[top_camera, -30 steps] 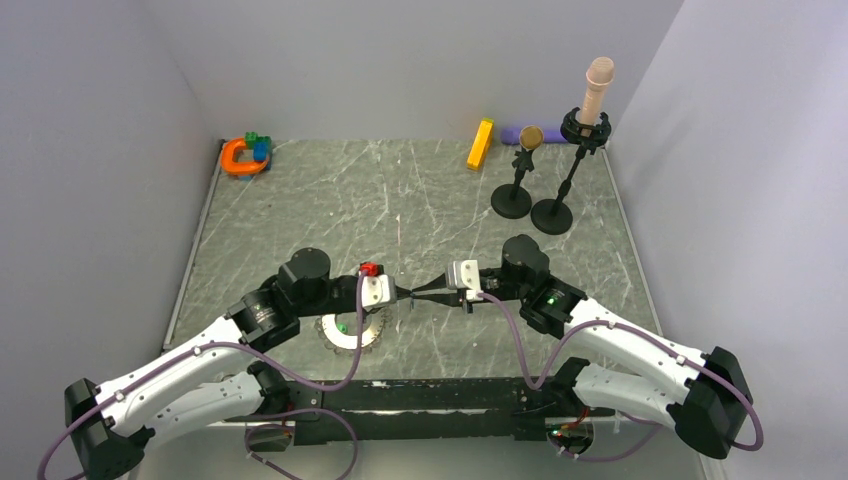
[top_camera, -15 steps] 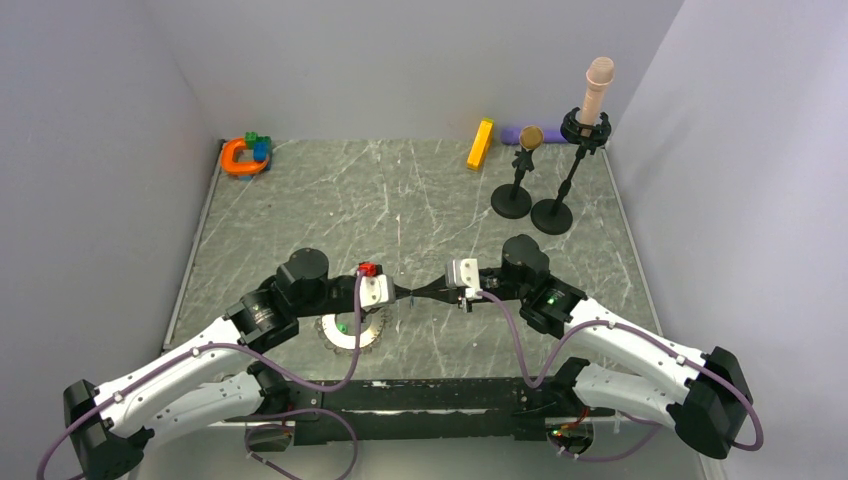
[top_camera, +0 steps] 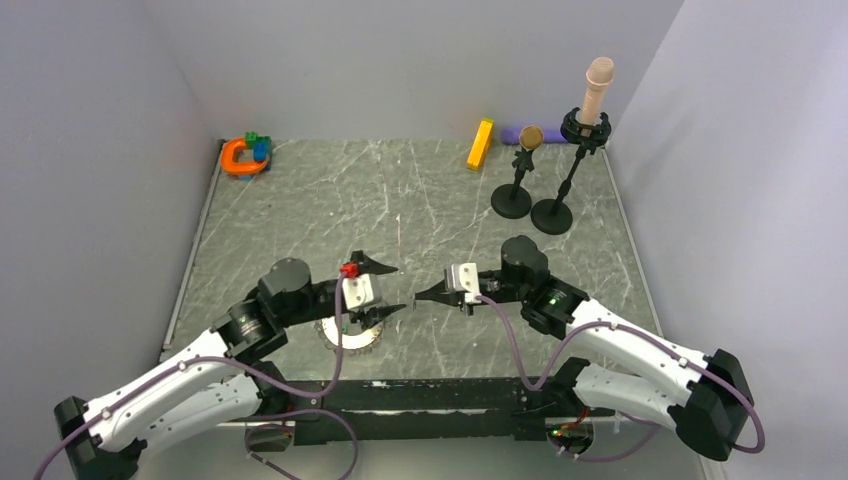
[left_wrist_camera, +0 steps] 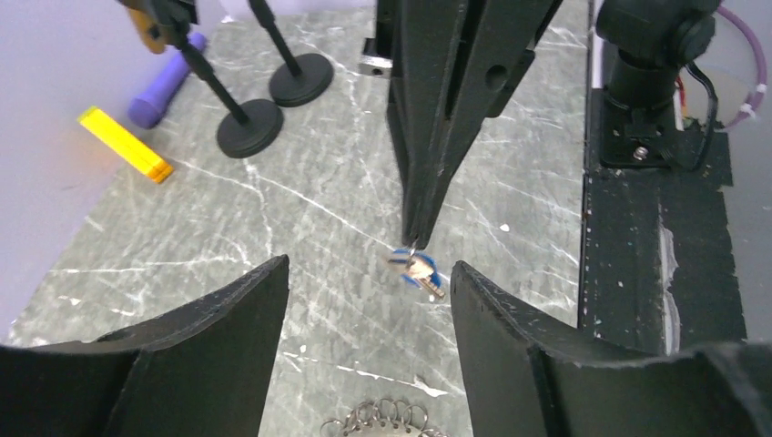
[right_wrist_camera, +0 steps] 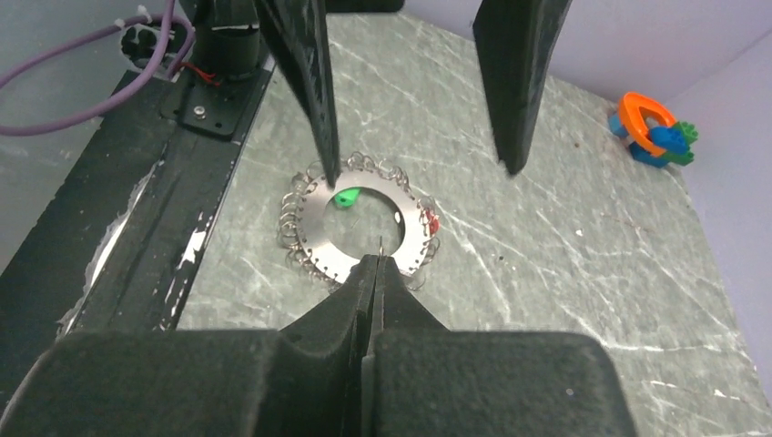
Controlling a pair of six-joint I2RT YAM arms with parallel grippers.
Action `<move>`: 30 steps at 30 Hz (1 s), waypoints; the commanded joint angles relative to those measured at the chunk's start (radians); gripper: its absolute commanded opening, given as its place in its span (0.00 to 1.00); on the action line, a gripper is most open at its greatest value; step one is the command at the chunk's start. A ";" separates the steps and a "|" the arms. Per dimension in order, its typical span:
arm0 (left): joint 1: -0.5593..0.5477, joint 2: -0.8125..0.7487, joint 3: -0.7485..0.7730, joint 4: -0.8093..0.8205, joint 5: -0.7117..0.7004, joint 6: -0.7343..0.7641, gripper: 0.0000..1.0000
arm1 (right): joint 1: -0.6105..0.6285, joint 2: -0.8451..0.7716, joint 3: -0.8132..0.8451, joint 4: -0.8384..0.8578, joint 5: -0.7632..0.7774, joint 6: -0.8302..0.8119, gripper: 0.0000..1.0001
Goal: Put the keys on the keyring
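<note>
Grey marble table [top_camera: 400,190]. The right gripper [top_camera: 420,293] is pinched closed on the blue key [left_wrist_camera: 417,271], which dangles off its tip. The left gripper [top_camera: 390,289] is spread and empty. The keyring [right_wrist_camera: 314,228] lies flat below, leftward of the key, and the left arm is nearer to it.

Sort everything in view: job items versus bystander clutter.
Job: large silvery toothed metal ring; small green-headed key; red-headed key; blue-headed key.
Clutter: yellow plastic bar; orange horseshoe toy; purple cylinder; short black stand; tall black stand.

Overhead from behind; wrist views close, opposed, share keyring [right_wrist_camera: 314,223].
</note>
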 commanded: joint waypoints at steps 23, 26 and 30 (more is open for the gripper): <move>0.078 -0.244 -0.224 0.172 -0.160 -0.189 0.73 | -0.366 -0.020 -0.105 -0.501 0.053 -0.457 0.00; 0.078 -0.266 -0.231 0.157 -0.166 -0.197 0.73 | -0.365 0.064 -0.129 -0.376 0.030 -0.449 0.00; 0.077 -0.284 -0.243 0.156 -0.173 -0.201 0.73 | -0.322 0.140 -0.122 -0.340 0.030 -0.464 0.00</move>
